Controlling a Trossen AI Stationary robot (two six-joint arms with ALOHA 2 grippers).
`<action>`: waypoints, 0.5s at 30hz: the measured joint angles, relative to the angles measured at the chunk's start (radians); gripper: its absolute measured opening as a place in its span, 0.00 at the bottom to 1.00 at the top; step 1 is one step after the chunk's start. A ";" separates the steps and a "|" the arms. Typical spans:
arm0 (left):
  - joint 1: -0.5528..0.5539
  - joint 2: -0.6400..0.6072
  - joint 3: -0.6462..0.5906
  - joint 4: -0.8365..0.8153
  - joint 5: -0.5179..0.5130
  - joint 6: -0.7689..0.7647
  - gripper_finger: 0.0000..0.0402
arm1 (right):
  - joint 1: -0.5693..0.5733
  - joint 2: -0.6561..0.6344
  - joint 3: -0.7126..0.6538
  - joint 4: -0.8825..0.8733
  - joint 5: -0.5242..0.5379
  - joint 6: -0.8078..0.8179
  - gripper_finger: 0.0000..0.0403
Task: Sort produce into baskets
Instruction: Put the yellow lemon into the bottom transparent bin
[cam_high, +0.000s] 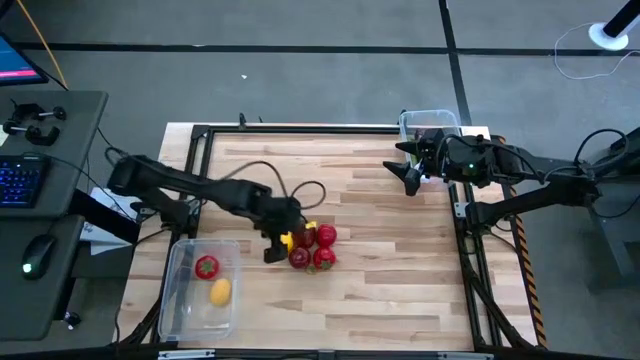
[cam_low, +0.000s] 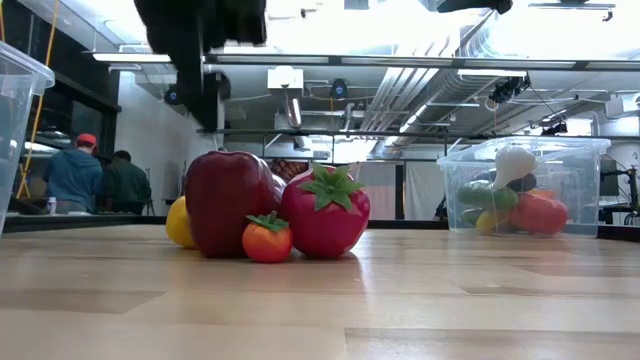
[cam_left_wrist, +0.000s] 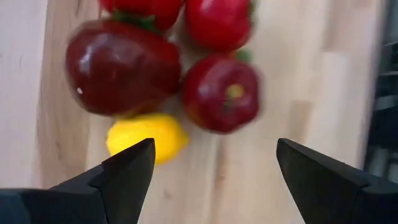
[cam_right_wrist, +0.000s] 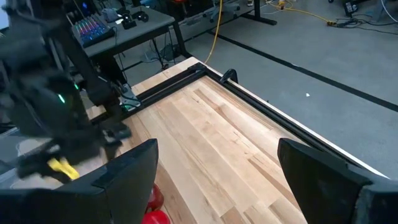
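Observation:
A cluster of toy produce (cam_high: 312, 246) lies mid-table: a dark red apple (cam_left_wrist: 121, 65), a smaller red apple (cam_left_wrist: 221, 93), a yellow lemon (cam_left_wrist: 146, 138) and a strawberry (cam_low: 325, 212), with a small tomato (cam_low: 267, 240) at the front. My left gripper (cam_high: 272, 245) is open and empty, just left of the cluster and above it; its fingers (cam_left_wrist: 134, 171) point down at the lemon and apples. My right gripper (cam_high: 410, 178) is open and empty at the far right, in front of a clear bin (cam_high: 430, 122).
A clear bin (cam_high: 178, 300) at the near left holds a red piece (cam_high: 206, 267) and a lemon (cam_high: 220, 291). The far right bin (cam_low: 590, 150) holds several pieces. A black frame (cam_high: 300, 128) borders the table. Two people (cam_low: 95, 175) stand in the room behind.

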 joint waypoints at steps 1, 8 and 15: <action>0.000 0.026 -0.003 0.004 -0.012 0.018 0.81 | 0.000 0.000 0.000 0.000 0.000 0.000 0.80; 0.000 0.169 -0.014 0.011 -0.062 0.140 0.81 | 0.000 0.000 0.000 -0.015 0.000 0.000 0.80; -0.030 0.188 -0.014 0.023 -0.296 0.175 0.81 | 0.000 0.000 0.000 -0.023 -0.009 0.000 0.80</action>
